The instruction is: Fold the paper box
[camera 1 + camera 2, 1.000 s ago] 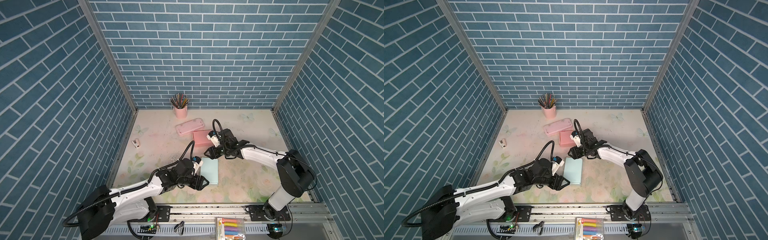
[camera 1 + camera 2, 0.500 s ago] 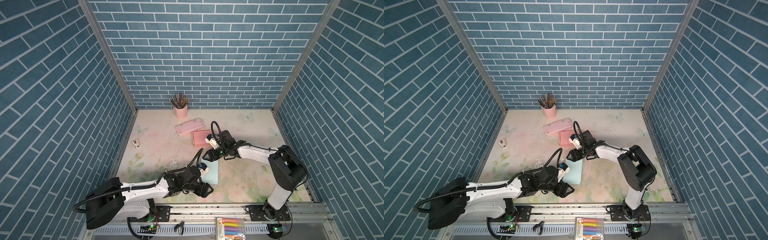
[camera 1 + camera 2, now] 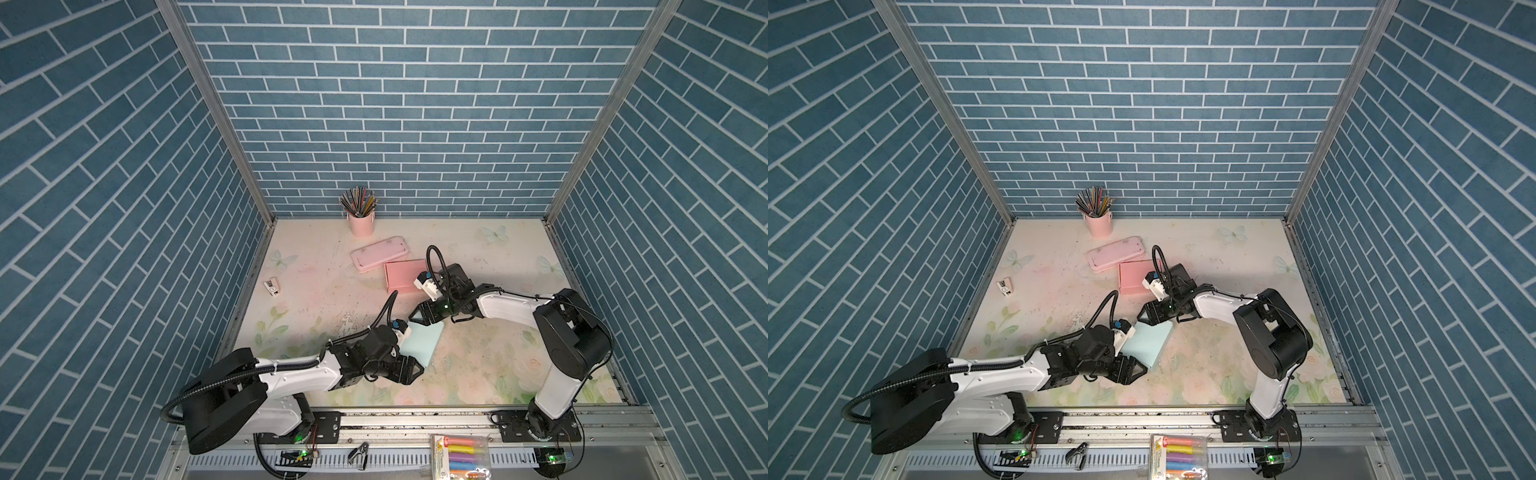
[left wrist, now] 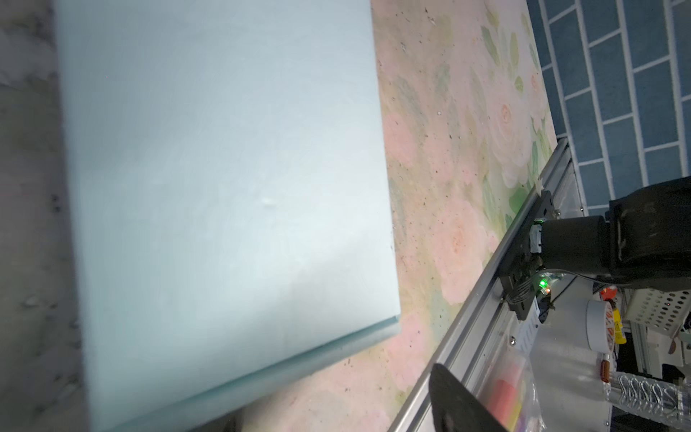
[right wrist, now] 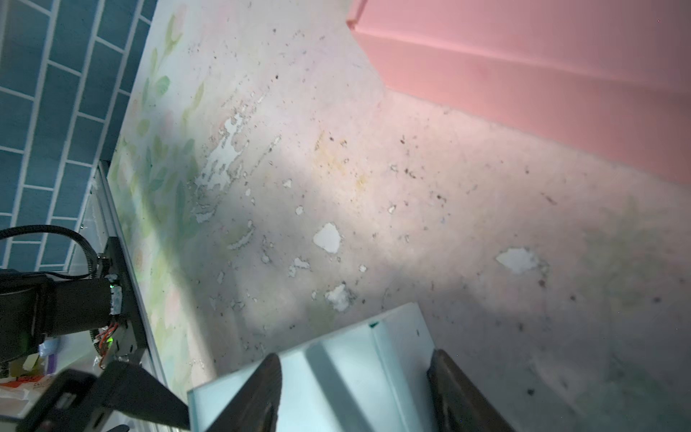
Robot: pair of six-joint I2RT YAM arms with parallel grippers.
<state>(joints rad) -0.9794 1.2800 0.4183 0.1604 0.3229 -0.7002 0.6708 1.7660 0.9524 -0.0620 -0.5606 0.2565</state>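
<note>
Lower centre in both top views: the left gripper (image 3: 409, 370), jaws spread wide and holding nothing, sits at the near corner of the closed light-blue paper box (image 3: 422, 343). The right gripper (image 3: 417, 318) appears part open at the box's far end. A skewed pull from that gripper alone could crease or tear the thin card, or slide it away from the left gripper. Counted left to right: one small white item (image 3: 272, 287), one pencil cup (image 3: 361, 226), one pencil case (image 3: 380, 254), one light-blue paper box, one pink box (image 3: 401, 276), two grippers.
</note>
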